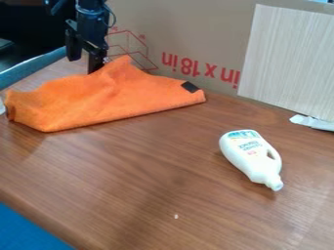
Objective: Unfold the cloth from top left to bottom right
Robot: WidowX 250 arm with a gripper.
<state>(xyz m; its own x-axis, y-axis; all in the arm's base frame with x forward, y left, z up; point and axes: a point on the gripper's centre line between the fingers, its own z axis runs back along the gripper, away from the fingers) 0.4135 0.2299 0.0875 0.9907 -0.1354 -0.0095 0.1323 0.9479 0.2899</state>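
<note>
- We see the gripper (85,64) upper left, fingers wide apart, by the orange cloth (108,97).
- Cardboard (176,36) stands behind.
- White bottle (248,154) lies to the cloth's lower right.

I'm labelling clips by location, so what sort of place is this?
Probably a makeshift robot test table rather than a real kitchen: a robot arm stands over a wooden tabletop, with a printed cardboard panel behind the orange cloth.
</note>
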